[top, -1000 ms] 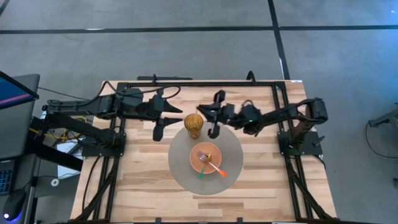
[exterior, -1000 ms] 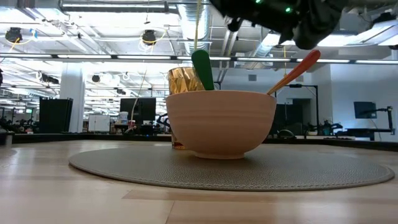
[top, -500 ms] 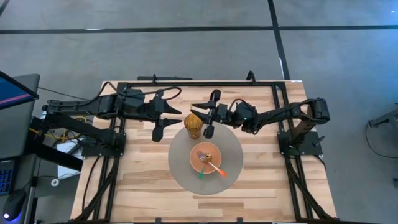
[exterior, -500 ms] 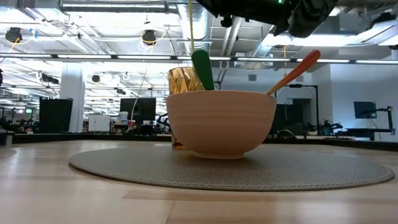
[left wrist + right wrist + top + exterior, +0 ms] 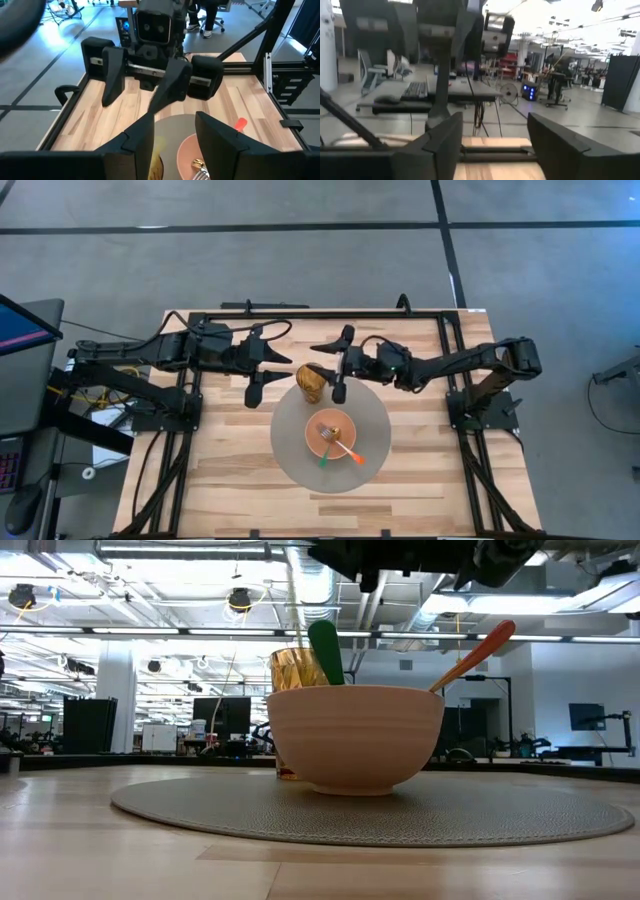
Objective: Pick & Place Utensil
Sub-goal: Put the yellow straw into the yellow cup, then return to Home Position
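Observation:
A peach bowl (image 5: 336, 438) stands on a round grey mat (image 5: 290, 450). In it lean a fork with an orange handle (image 5: 347, 448) and a green-handled utensil (image 5: 326, 652). A golden cup (image 5: 311, 381) stands at the mat's far edge. My right gripper (image 5: 338, 364) is open and empty, hovering just right of the cup. My left gripper (image 5: 262, 366) is open and empty, left of the cup. The two grippers face each other across the cup. The left wrist view shows the bowl (image 5: 190, 160) and the orange handle (image 5: 241, 123).
A black metal frame (image 5: 300, 313) runs around the wooden table. Bare wood lies at the near side of the mat (image 5: 240, 500). The low view looks into a room with desks and screens beyond the table.
My right gripper has moved a little toward the table's left edge, closer to the golden cup, and has come down slightly. Its fingers are opening. The bowl, utensils and cup have not moved.

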Tool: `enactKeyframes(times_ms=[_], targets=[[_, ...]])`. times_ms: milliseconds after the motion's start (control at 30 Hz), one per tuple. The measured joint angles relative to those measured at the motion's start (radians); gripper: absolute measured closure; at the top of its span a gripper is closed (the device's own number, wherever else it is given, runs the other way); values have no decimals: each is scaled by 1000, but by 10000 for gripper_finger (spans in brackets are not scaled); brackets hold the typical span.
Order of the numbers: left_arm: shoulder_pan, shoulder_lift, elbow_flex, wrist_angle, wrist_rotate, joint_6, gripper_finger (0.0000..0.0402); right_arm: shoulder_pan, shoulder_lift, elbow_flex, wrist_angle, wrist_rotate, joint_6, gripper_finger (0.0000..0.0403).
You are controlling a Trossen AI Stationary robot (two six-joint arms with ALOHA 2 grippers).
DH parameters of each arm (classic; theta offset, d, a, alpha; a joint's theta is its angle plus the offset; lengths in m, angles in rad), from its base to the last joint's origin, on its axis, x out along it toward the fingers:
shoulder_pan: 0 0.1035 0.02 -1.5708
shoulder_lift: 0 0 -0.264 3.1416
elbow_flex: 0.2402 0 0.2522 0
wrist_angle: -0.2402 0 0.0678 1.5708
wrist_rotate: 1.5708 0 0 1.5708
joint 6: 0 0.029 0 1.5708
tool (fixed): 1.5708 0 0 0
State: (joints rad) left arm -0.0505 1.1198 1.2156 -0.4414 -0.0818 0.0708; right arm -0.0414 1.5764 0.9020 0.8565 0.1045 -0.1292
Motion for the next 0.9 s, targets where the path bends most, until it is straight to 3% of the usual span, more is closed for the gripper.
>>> enactKeyframes(times_ms=[267, 500, 667, 900], targets=[[0, -7, -1, -17, -1, 1, 257, 30, -99, 0, -71, 12, -129, 153], [2, -116, -7, -145, -85, 3, 257, 116, -451, 0, -517, 241, -304, 166], [2, -262, -132, -58, -163, 3, 257, 183, -691, 0, -882, 290, -176, 188], [2, -494, -443, 210, -273, -6, 256, 205, -880, -3, -1335, 291, 83, 214]])
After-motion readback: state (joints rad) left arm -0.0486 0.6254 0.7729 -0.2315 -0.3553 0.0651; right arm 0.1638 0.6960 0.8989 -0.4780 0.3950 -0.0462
